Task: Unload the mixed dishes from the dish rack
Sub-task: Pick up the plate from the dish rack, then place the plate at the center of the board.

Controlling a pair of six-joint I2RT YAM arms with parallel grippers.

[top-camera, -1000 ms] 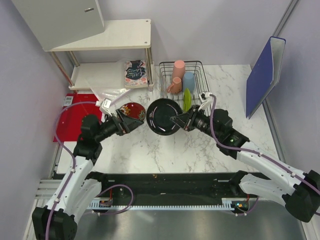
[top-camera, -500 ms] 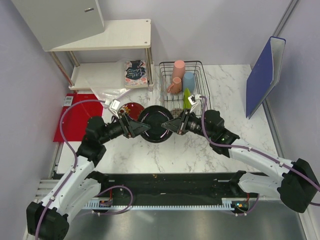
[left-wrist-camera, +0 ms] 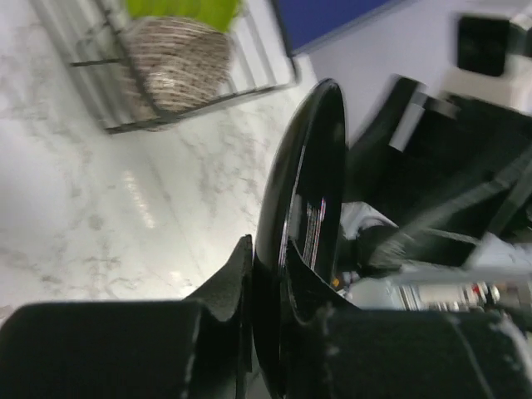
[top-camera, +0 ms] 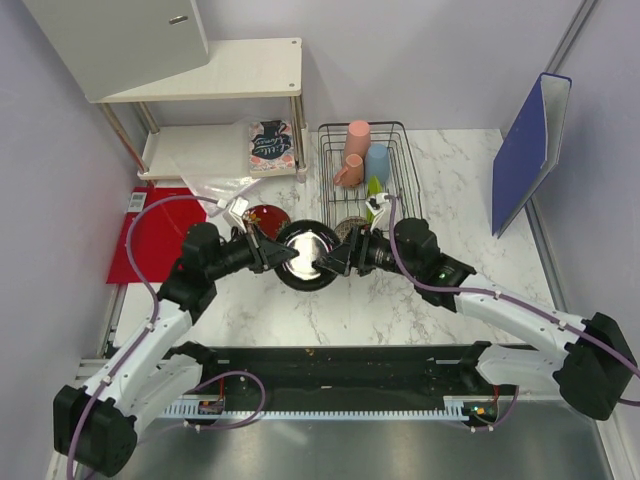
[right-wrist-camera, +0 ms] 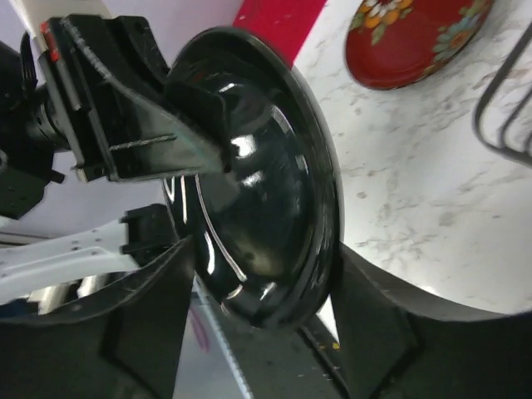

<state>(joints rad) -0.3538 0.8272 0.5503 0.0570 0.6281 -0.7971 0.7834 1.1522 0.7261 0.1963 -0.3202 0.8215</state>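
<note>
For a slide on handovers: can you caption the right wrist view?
Left gripper clamps the glossy black plate by its rim while the open right gripper straddles it.

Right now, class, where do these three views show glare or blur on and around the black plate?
Top external view: sharp, white glare patch on the glossy black plate. Left wrist view: soft throughout, right side smeared, thin highlight along the plate. Right wrist view: plate crisp with bright streaks.

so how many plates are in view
4: glossy black plate held up off the table, dark red patterned plate lying on it nearby, lime-green plate upright in the dish rack, beige patterned plate also in the rack. others may be hidden
</note>
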